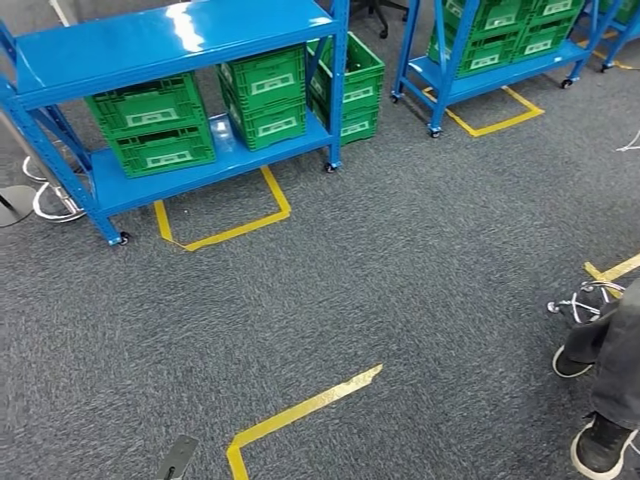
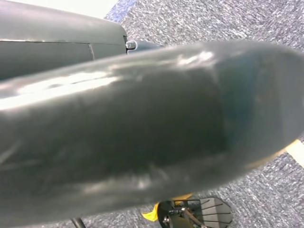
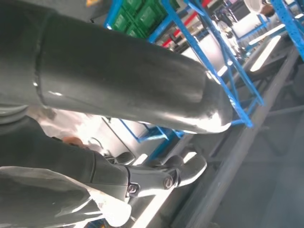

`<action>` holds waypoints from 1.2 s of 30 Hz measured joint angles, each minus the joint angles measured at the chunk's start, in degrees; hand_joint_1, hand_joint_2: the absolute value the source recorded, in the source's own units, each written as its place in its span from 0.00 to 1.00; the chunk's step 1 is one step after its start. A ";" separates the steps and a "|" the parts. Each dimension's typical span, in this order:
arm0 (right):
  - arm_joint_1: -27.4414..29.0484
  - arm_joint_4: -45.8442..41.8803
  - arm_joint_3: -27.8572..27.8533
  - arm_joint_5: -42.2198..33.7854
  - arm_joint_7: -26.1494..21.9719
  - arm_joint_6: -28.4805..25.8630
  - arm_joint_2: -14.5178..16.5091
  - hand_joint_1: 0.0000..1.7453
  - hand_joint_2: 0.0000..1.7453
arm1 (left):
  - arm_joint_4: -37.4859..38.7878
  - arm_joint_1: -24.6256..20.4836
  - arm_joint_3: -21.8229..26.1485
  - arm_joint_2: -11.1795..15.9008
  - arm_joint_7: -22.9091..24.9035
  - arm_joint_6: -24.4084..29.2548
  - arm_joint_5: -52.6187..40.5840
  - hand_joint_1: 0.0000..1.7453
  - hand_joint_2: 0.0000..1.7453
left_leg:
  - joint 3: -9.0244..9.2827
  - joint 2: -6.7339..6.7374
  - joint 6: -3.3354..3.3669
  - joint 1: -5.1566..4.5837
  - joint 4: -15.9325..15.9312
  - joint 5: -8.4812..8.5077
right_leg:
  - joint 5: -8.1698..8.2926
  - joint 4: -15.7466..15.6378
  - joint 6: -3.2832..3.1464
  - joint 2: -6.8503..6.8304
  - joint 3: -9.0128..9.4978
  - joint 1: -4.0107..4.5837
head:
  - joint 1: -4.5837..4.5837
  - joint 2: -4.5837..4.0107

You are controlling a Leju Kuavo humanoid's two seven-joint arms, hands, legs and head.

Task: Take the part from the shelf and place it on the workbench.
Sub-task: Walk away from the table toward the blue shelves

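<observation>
Part not yet identified; green crates (image 1: 162, 128) sit on the blue shelf (image 1: 151, 45), upper left. Shelf should be squarely approached first. Hand states cannot be told.

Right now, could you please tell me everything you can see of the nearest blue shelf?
The blue shelf looks like glossy painted metal, with a bare top deck and a lower deck holding stacked green crates. It stands upright on small castors on grey carpet, partly over a yellow tape outline. Another green crate stack sits behind its right post.
</observation>
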 joint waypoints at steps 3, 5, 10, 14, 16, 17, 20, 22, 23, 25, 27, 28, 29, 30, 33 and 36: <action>0.21 0.04 -0.10 0.01 -0.01 0.04 0.14 0.00 0.00 | 0.00 0.05 0.01 -0.06 0.00 -0.23 0.00 0.00 0.00 | 0.00 -0.60 -0.30 0.23 0.21 0.11 | 1.97 1.43 0.50 0.10 -1.84 -0.35 | 0.00 0.00; 0.16 0.07 -0.12 0.03 -0.04 0.09 0.18 0.00 0.00 | 0.00 0.00 0.01 -0.10 0.00 -0.36 0.00 0.00 0.00 | -0.15 -1.04 -1.03 0.50 0.81 -0.12 | 6.34 -6.25 0.98 0.24 1.37 -0.77 | 0.05 0.00; 0.05 0.15 -0.16 0.25 -0.27 0.33 0.38 0.00 0.00 | 0.00 -0.04 0.01 -0.04 0.02 -0.22 -0.01 0.00 0.00 | -1.30 -1.64 -2.97 0.59 2.33 -0.15 | 8.33 -10.70 -0.86 0.65 3.25 -0.58 | 0.08 0.00; -0.09 0.14 -0.15 0.33 -0.36 0.35 0.47 0.00 0.00 | 0.00 -0.10 0.01 -0.04 0.02 -0.09 -0.02 0.00 0.00 | -4.28 -1.46 -4.07 0.84 10.61 -6.80 | 9.35 -10.71 -2.54 0.16 1.95 -0.56 | -0.04 0.00; -0.09 0.15 -0.15 0.37 -0.38 0.36 0.50 0.00 0.00 | 0.00 -0.10 0.01 -0.08 0.02 -0.08 -0.02 0.00 0.00 | -6.23 -1.46 -4.16 0.88 17.33 -10.24 | 9.85 -10.69 -2.89 0.00 0.97 -0.37 | -0.04 0.00; -0.09 0.15 -0.15 0.38 -0.38 0.36 0.52 0.00 0.00 | 0.00 -0.07 0.01 -0.09 0.02 -0.05 -0.02 0.00 0.00 | -6.19 -1.46 -4.06 0.88 18.57 -10.58 | 10.10 -10.69 -2.92 -0.03 0.55 -0.27 | -0.03 0.00; -0.10 0.14 -0.15 0.43 -0.45 0.36 0.55 0.00 0.00 | 0.00 -0.09 0.01 -0.08 0.01 0.25 -0.01 0.00 0.00 | 0.13 -1.38 -2.93 0.62 9.29 -7.03 | 10.99 -10.69 -2.77 -0.13 -0.27 0.00 | -0.03 0.00; -0.10 0.13 -0.16 0.45 -0.52 0.36 0.58 0.00 0.00 | 0.00 -0.25 0.01 -0.04 -0.05 0.40 -0.02 0.00 0.00 | 3.96 -1.15 -2.17 0.25 2.43 -5.55 | 11.51 -10.69 -2.35 -0.26 -0.55 0.14 | -0.01 0.00; -0.10 0.13 -0.16 0.48 -0.57 0.37 0.60 0.00 0.00 | 0.00 -0.31 0.01 -0.08 -0.14 0.42 -0.02 0.00 0.00 | 4.49 -1.06 -2.37 0.15 1.11 -5.49 | 11.48 -10.63 -2.34 -0.30 -0.66 0.17 | 0.03 0.00; -0.12 0.13 -0.19 0.49 -0.63 0.39 0.67 0.00 0.00 | 0.00 -0.23 0.02 -0.21 -0.40 0.44 -0.02 0.00 0.00 | 4.33 -1.08 -2.91 0.07 0.88 -5.12 | 11.53 -10.65 -2.53 -0.34 -0.78 0.14 | 0.06 0.00; -0.13 0.13 -0.21 0.49 -0.65 0.40 0.73 0.00 0.00 | 0.00 -0.11 0.04 -0.22 -0.62 0.50 -0.02 0.00 0.00 | 4.22 -1.11 -2.88 -0.01 0.84 -4.90 | 12.03 -10.92 -2.32 -0.32 -0.75 0.05 | 0.08 0.00; -0.14 0.13 -0.21 0.49 -0.66 0.40 0.75 0.00 0.00 | 0.00 -0.13 0.06 -0.21 -0.67 0.50 -0.01 0.00 0.00 | 4.15 -1.10 -2.71 -0.04 0.86 -4.81 | 12.34 -11.11 -1.97 -0.29 -0.72 0.01 | 0.07 0.00; -0.14 0.13 -0.21 0.49 -0.66 0.40 0.77 0.00 0.00 | 0.00 -0.16 0.07 -0.21 -0.70 0.48 -0.01 0.00 0.00 | 4.09 -1.09 -2.59 -0.06 0.87 -4.71 | 12.55 -11.27 -1.79 -0.26 -0.70 0.00 | 0.08 0.00; -0.14 0.13 -0.21 0.49 -0.67 0.39 0.78 0.00 0.00 | 0.00 -0.18 0.07 -0.26 -0.70 0.42 0.02 0.00 0.00 | 4.04 -1.08 -2.48 -0.07 0.88 -4.65 | 12.69 -11.39 -1.72 -0.23 -0.68 -0.01 | 0.08 0.00; -0.14 0.13 -0.21 0.49 -0.68 0.39 0.80 0.00 0.00 | 0.00 -0.18 0.05 -0.37 -0.70 0.34 0.16 0.00 0.00 | 3.96 -1.07 -2.33 -0.10 0.92 -4.55 | 12.92 -11.59 -1.50 -0.21 -0.62 -0.02 | 0.08 0.00; -0.15 0.13 -0.21 0.51 -0.69 0.39 0.85 0.00 0.00 | 0.00 -0.19 0.07 -0.32 -0.68 0.41 0.21 0.00 0.00 | 3.85 -1.08 -2.02 -0.31 1.23 -4.60 | 13.12 -11.82 -1.16 -0.23 -0.58 -0.22 | 0.05 0.00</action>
